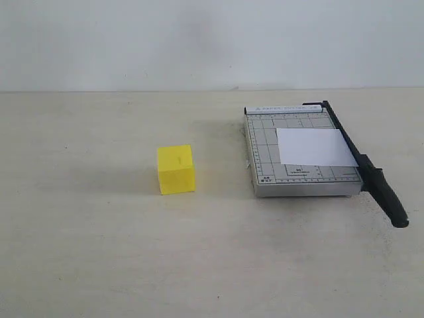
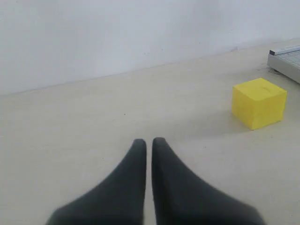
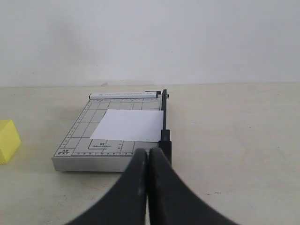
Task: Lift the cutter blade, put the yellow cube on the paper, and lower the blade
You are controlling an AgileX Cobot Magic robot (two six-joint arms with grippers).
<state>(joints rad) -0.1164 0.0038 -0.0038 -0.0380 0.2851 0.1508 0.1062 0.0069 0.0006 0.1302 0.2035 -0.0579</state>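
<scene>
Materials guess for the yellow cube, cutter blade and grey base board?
Yellow cube: matte, no glare, slightly soft edges; foam or plastic, can't tell which. Cutter blade: black arm, thick rounded handle with a faint sheen; probably a plastic or rubber grip. Base board: flat grey printed grid, pale front edge; painted metal or plastic.

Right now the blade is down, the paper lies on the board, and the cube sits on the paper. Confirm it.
No: the exterior view shows the cube on the table, apart from the paper and board. The rest holds.
</scene>
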